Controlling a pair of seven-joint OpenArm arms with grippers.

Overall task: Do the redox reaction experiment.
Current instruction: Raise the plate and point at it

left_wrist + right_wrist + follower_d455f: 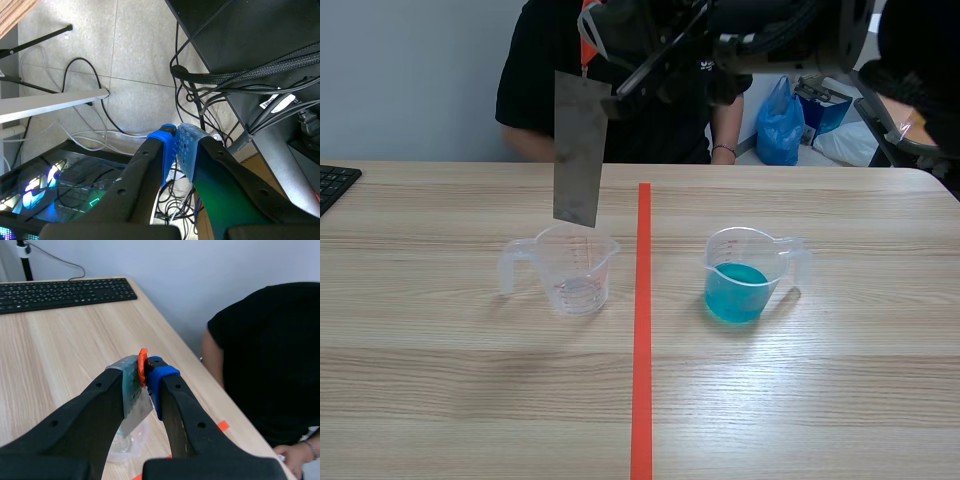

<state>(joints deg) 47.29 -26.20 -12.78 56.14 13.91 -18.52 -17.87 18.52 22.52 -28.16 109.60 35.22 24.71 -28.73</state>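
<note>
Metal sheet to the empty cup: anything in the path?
Nothing visible. The metal sheet, on an orange strip in the right arm's jaws, hangs just above the open mouth of the empty cup. The cup of blue liquid stands aside, across the tape line.

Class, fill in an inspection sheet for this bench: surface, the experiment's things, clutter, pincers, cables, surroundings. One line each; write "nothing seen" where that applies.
Surface: wooden table, with an orange-red tape line down its middle.
Job's things: a grey metal plate hangs upright over the empty clear cup. The cup of blue liquid stands on the tape's other side.
Clutter: a black keyboard at the table's edge.
Pincers: the right pincer is shut on the orange strip the plate hangs from. The left pincer is shut on nothing, off the table and above the floor.
Cables: black cables and loose leads on the floor.
Surroundings: a person in black sits across the table, with a blue bag behind.
</note>
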